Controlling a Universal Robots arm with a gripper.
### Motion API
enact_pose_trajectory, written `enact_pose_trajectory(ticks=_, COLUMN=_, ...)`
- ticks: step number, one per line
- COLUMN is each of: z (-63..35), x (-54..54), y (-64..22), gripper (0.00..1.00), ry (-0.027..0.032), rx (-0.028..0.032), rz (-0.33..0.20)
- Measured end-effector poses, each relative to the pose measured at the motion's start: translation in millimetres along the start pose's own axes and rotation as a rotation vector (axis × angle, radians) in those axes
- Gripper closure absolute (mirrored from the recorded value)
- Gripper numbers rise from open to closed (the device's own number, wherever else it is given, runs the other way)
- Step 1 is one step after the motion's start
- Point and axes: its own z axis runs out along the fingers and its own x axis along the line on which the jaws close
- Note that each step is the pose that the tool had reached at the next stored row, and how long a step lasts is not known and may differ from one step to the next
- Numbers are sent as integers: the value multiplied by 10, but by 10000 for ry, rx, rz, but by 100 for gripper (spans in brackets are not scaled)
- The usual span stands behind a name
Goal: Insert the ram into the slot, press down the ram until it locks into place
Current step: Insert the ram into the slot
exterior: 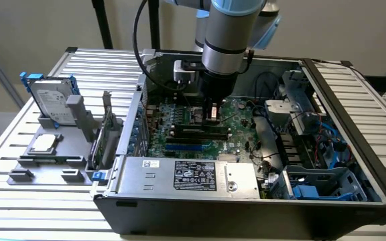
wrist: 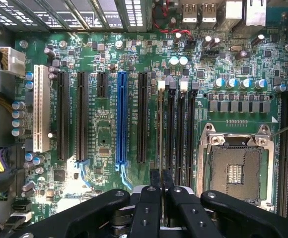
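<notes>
Sitting in mobo slot (wrist: 160, 86): ram (wrist: 159, 129) | hand (wrist: 161, 179) just above | inside PC case (exterior: 247, 217)

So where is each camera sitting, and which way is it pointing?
Exterior view: off the arm, above the open PC case, looking down into it; the arm and gripper show.
Wrist view: on the wrist, looking straight at the motherboard; the gripper shows.
Both share the motherboard, its black slots and the gripper.
</notes>
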Motion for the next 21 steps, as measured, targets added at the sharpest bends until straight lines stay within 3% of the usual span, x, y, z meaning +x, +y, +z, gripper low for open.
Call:
enact_pose_trajectory(ticks=2, z=8, x=-2, y=0, gripper=88, ry=27, rx=0, rz=5)
enact_pose_trajectory(ticks=21, z=37, x=-12, y=-7, gripper=88, ry=21, rx=-2, rz=98)
